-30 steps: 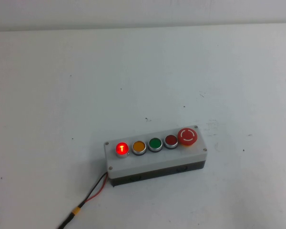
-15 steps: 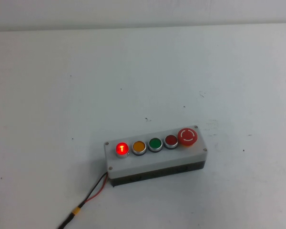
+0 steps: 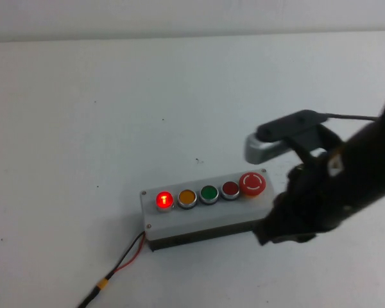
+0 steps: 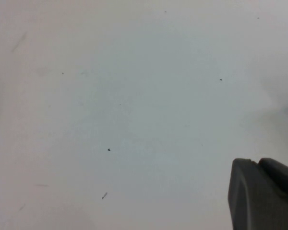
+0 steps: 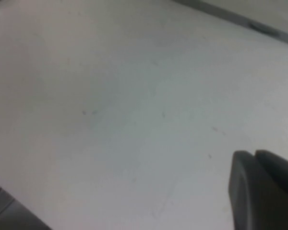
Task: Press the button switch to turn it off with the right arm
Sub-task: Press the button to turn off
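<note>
The button switch (image 3: 164,200) glows bright red at the left end of the grey five-button box (image 3: 208,221), which lies near the table's front middle. My right arm (image 3: 333,186) reaches in from the right. Its gripper (image 3: 253,142) is shut, black-tipped, and hovers in front and to the right of the large red mushroom button (image 3: 253,183) at the box's right end, well to the right of the glowing switch. In the right wrist view the gripper (image 5: 253,153) shows over bare table. My left gripper (image 4: 257,162) is shut over bare table, seen only in the left wrist view.
Orange (image 3: 187,197), green (image 3: 209,193) and dark red (image 3: 230,189) buttons sit between the switch and the mushroom button. A red and black cable (image 3: 125,260) runs from the box's left end to the front edge. The white table (image 3: 115,115) has a wall behind it.
My right arm has come into the high view from the right, and its gripper now hovers by the mushroom button. The switch glows as before.
</note>
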You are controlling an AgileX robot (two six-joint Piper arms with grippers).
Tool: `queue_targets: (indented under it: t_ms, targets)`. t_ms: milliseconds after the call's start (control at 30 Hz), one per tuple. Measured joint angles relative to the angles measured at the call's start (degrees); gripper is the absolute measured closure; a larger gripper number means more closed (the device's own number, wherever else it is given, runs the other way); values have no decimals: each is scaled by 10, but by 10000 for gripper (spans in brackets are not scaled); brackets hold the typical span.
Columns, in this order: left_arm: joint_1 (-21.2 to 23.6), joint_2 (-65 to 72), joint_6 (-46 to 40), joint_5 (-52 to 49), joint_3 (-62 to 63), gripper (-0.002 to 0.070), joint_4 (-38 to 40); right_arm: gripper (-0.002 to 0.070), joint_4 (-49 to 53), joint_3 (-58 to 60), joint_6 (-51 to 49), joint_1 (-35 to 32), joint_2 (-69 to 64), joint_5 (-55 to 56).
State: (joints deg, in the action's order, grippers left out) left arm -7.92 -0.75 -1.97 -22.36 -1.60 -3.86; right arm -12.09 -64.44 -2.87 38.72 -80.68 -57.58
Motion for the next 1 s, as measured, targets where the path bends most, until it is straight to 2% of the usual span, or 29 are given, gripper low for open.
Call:
queue_targets:
  t_ms: [167,567,1000]
  targets:
    - [0,0,0,0,0,677,0,692,9,-123,-2,44,-104,1]
    - [0,0,0,0,0,677,0,692,13,-400,19,76,-339,-64]
    - [0,0,0,0,0,677,0,692,18,-445,34,85,-378,-76]
